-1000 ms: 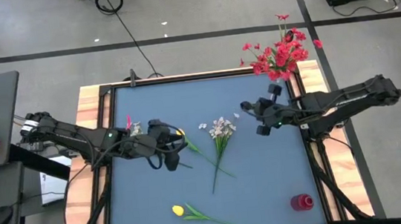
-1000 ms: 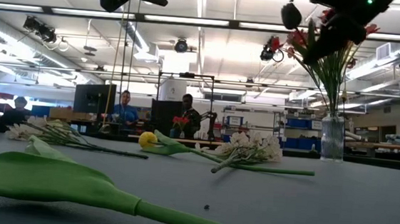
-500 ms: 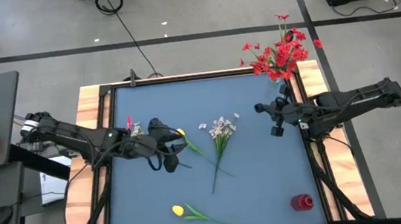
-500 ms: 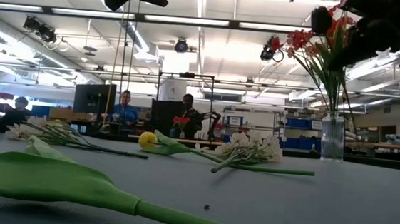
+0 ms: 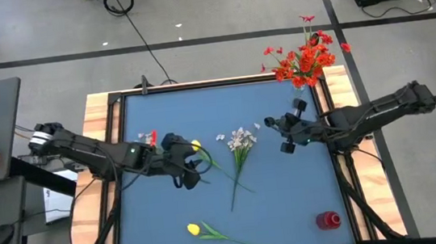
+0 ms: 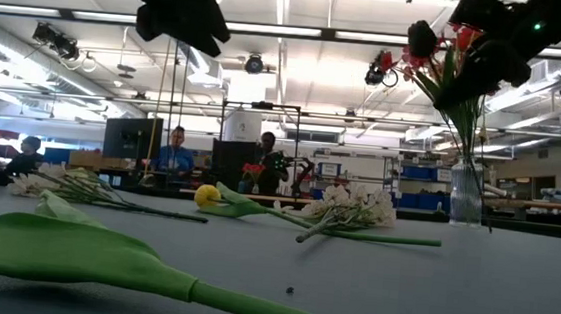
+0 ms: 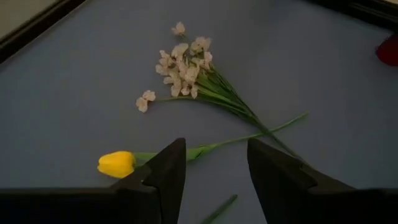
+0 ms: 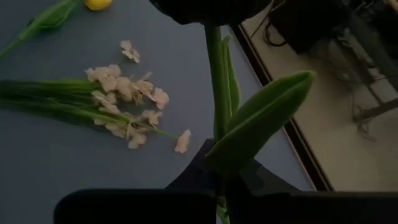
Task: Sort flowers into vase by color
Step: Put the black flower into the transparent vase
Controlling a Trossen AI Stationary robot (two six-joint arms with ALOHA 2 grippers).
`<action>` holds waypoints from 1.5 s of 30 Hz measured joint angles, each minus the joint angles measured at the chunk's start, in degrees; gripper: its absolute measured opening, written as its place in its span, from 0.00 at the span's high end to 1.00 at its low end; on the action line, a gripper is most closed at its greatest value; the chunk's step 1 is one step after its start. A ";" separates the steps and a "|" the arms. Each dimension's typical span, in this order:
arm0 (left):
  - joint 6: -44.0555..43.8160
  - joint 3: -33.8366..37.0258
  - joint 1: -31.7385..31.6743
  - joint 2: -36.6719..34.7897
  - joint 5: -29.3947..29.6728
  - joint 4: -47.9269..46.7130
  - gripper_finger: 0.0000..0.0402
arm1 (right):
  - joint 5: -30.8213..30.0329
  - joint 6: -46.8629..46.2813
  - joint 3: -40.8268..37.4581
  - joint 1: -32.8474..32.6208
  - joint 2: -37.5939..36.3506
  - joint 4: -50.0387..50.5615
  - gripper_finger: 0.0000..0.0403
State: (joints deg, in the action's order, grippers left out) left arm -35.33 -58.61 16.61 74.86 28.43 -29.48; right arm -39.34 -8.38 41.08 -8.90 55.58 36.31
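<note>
Left gripper (image 7: 214, 165) fingers apart, empty, hovers directly over yellow tulip (image 7: 117, 163) stem. Right gripper (image 5: 286, 130) clenched on green stem (image 8: 216, 81).

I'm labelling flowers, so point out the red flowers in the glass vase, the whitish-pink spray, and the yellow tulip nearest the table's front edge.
Red flowers in glass vase (image 5: 302, 59), high view, blossom cluster.
Whitish-pink blossom spray (image 5: 241, 139), high view, flower head.
Yellow tulip (image 5: 193, 229), high view, yellow head.

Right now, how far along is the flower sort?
Done: red flowers stand in the vase at the table's far right corner.
In hand: the right gripper is shut on a green stem; its blossom isn't visible. The left gripper hangs open over a yellow tulip.
Left: that tulip, the whitish spray, a second yellow tulip near the front.
</note>
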 joint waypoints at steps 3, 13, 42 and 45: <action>-0.11 0.00 -0.97 0.27 0.00 1.10 0.56 | 1.23 -0.33 0.00 -0.95 0.48 -3.02 0.97; 0.00 0.00 -7.49 0.25 -0.16 7.57 0.56 | 1.57 1.85 0.55 1.18 -4.69 -5.24 0.97; 8.33 0.00 -20.95 0.19 -6.60 19.88 0.56 | 8.38 16.09 17.70 25.52 -5.56 1.91 0.97; 9.18 0.00 -20.97 0.19 -6.71 19.88 0.56 | 7.53 16.09 17.70 25.56 -5.56 1.85 0.97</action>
State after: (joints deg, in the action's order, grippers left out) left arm -26.15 -58.61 -4.36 75.05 21.71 -9.61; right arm -31.81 7.70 58.78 16.67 50.02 38.16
